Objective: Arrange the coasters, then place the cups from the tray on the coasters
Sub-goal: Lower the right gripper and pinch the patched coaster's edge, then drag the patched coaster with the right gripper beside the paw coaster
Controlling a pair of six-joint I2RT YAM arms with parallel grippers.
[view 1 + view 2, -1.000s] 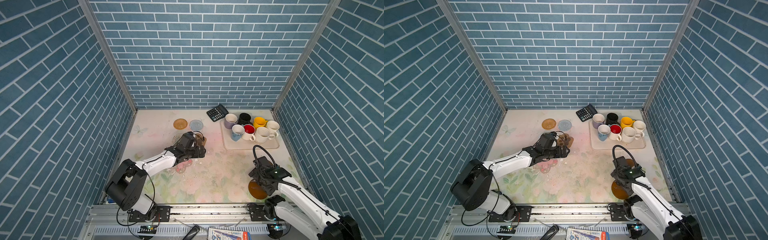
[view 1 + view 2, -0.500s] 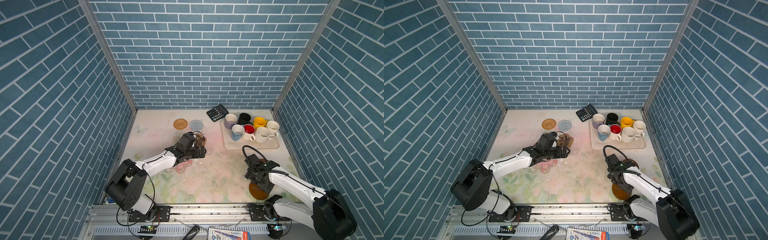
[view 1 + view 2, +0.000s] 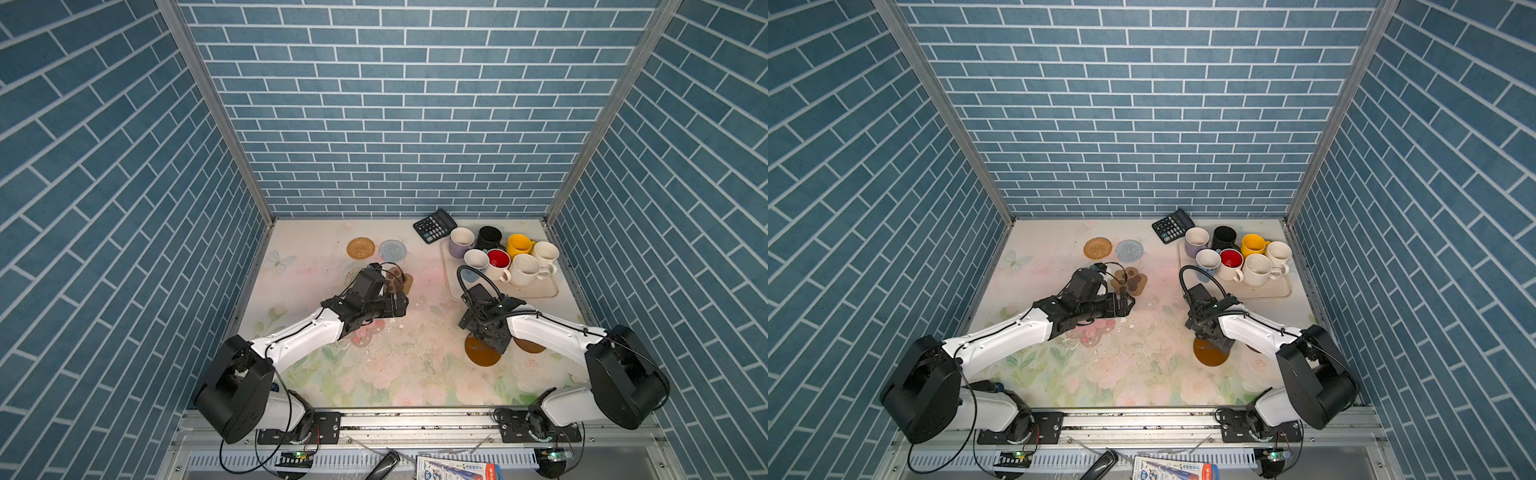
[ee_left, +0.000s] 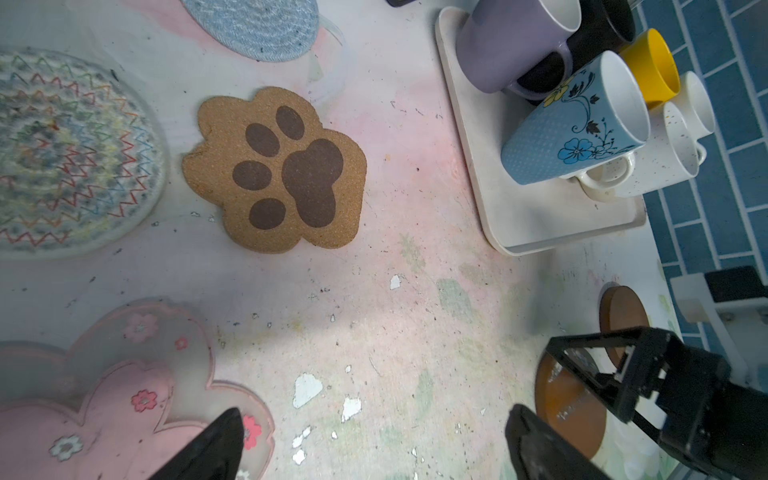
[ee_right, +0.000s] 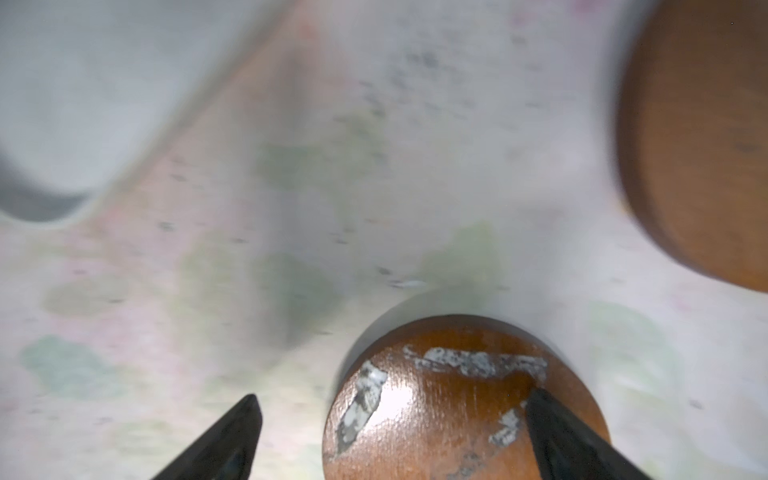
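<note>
a: non-task items?
b: black calculator (image 3: 434, 225), lying flat at the far edge of the floral tabletop (image 3: 399, 374), near the blue brick wall (image 3: 399, 124).
a: surface condition?
b: scuffed, white flakes (image 4: 306, 388) scattered.

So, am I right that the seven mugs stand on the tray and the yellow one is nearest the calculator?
Not quite: the lavender mug, not the yellow mug, is nearest the calculator, as both top views show. All seven do stand on the tray.

Both arms stretch forward and inward, bent low, with left claw (image 4: 374, 438) and right claw (image 5: 390, 409) spread wide.
</note>
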